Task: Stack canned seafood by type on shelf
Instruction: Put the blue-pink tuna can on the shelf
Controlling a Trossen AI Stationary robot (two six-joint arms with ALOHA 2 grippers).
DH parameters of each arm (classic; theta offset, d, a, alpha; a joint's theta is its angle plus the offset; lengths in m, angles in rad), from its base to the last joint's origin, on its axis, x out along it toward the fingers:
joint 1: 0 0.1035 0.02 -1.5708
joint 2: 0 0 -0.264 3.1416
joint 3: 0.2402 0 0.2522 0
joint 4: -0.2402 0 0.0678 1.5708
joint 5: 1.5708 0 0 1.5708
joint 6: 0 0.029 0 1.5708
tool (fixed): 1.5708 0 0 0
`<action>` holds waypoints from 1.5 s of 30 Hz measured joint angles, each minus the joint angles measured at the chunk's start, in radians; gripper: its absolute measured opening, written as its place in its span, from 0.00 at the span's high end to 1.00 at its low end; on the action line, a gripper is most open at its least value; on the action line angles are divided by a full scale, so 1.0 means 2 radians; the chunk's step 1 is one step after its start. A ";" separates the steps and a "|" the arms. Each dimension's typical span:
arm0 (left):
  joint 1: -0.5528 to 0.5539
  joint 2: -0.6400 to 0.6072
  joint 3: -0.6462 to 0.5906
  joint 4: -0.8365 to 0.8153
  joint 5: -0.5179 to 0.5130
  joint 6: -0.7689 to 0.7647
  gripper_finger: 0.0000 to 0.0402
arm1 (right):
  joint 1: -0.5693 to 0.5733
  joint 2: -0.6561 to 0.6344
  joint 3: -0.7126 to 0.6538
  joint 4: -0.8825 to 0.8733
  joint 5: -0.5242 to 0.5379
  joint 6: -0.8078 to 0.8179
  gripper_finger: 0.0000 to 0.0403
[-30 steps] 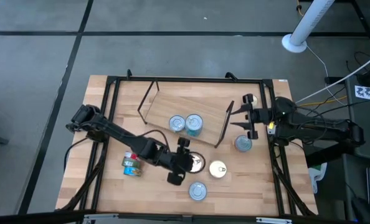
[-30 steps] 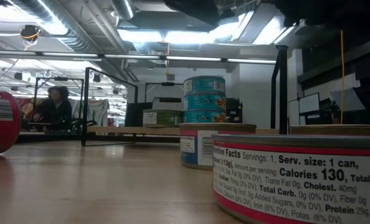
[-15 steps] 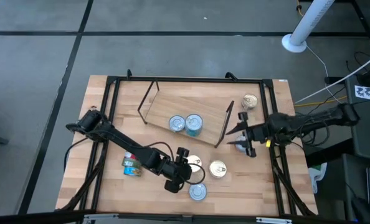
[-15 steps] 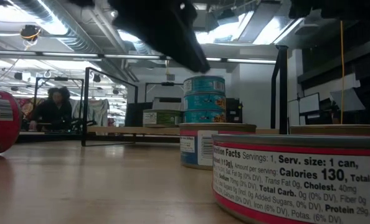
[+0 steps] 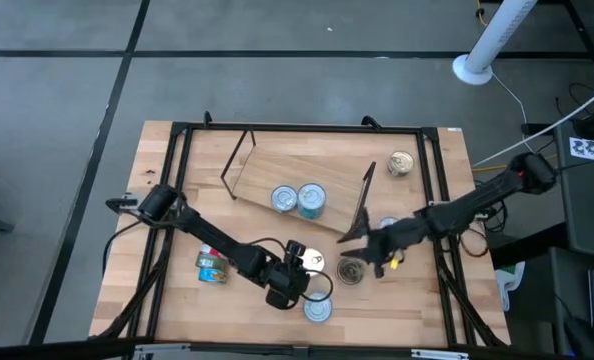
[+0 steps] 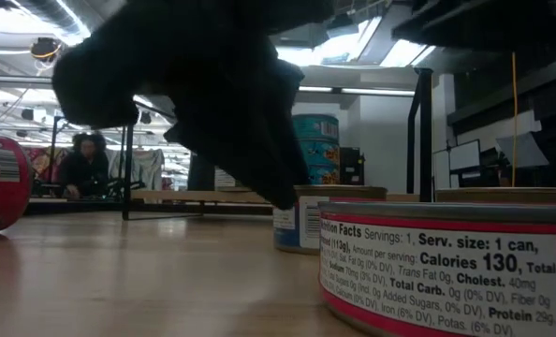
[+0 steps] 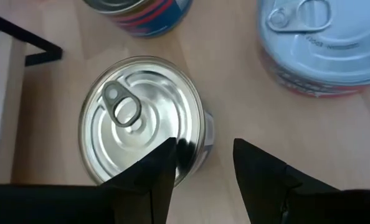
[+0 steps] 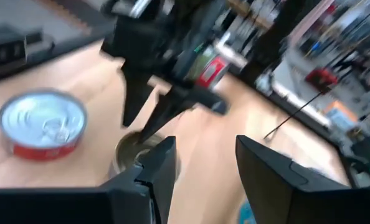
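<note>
Pale light-wood desk with a black metal frame; the light-wood shelf board stands on thin black wire legs. A short round tin wears a red label with white print, another silver-lidded tin sits by a red-and-blue labelled one; teal-blue tins stand stacked

One tin stack and a single tin on shelf; others scattered, most upright.

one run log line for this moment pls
left gripper: open over silver tin | right gripper: open, near gold tin | shelf: one stack and a single tin
</note>
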 joint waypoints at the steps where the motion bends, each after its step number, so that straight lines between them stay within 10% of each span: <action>1: 0.000 0.001 0.000 0.001 -0.008 0.001 0.61 | 0.002 0.016 0.013 -0.015 0.000 0.000 0.58; 16: 0.000 0.002 -0.004 -0.002 -0.049 0.024 0.98 | 0.004 0.124 0.104 -0.105 -0.025 -0.007 0.58; 32: 0.007 -0.004 -0.005 -0.001 -0.044 -0.066 1.00 | 0.003 0.124 0.104 -0.103 0.004 0.024 0.58; 45: 0.016 -0.027 -0.005 -0.003 -0.054 -0.104 1.00 | 0.003 0.126 0.104 -0.090 0.030 0.048 0.30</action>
